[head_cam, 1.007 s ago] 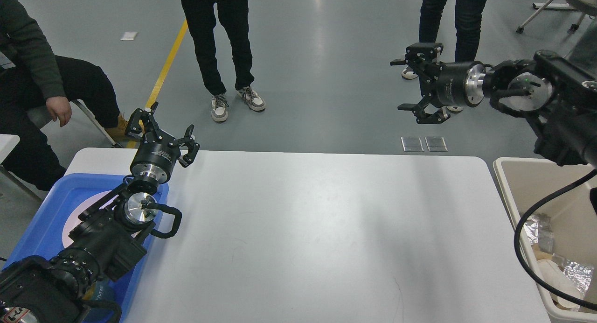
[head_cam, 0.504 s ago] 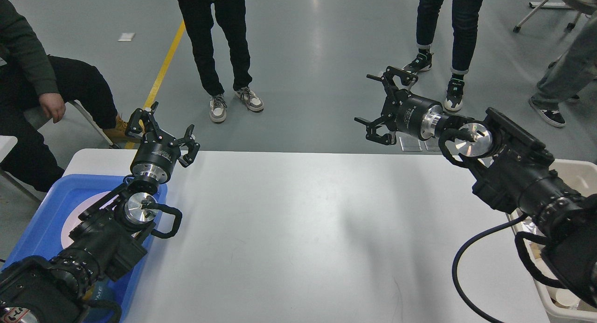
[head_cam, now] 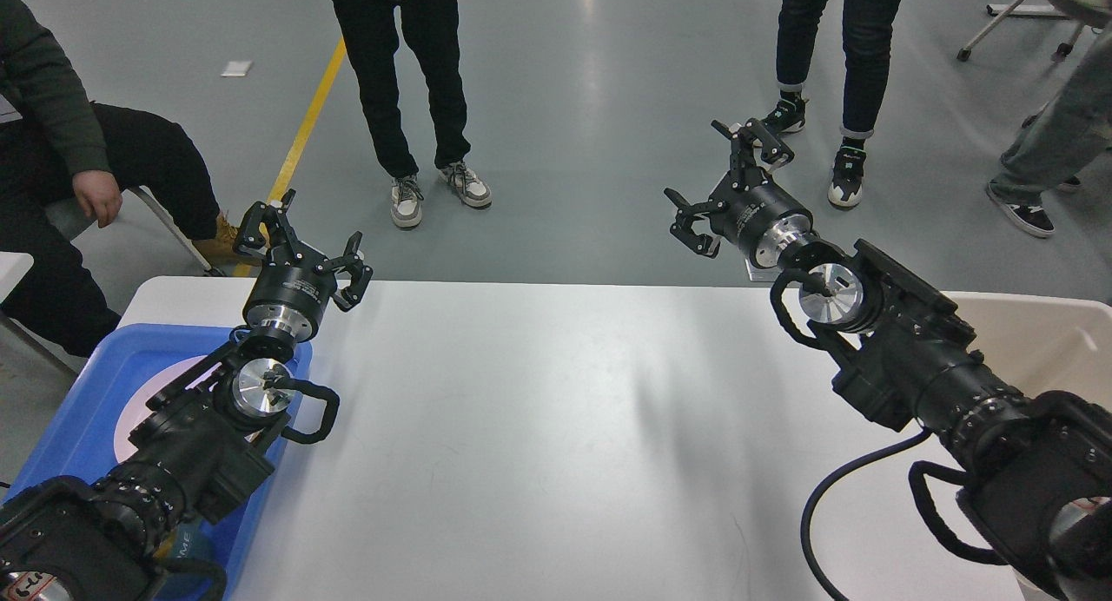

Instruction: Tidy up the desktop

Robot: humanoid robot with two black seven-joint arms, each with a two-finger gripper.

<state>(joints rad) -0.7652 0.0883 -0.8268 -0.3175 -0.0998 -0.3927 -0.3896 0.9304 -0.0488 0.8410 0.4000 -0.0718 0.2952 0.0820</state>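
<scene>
white desktop, rounded corners, flat, bare middle

desktop: white, rounded corners | blue tray on left end

Between the left fingers and right fingers the desktop lies open; below the left fingers — a blue tray; to the right of the right fingers — a beige bin.

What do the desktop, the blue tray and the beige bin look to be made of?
The desktop looks like white laminate, matte: it gives only soft, diffuse reflections. The blue tray looks like molded plastic, slightly glossy, with a rounded raised rim. The beige bin looks like plastic too, with a smooth thin wall; little of it shows.
</scene>
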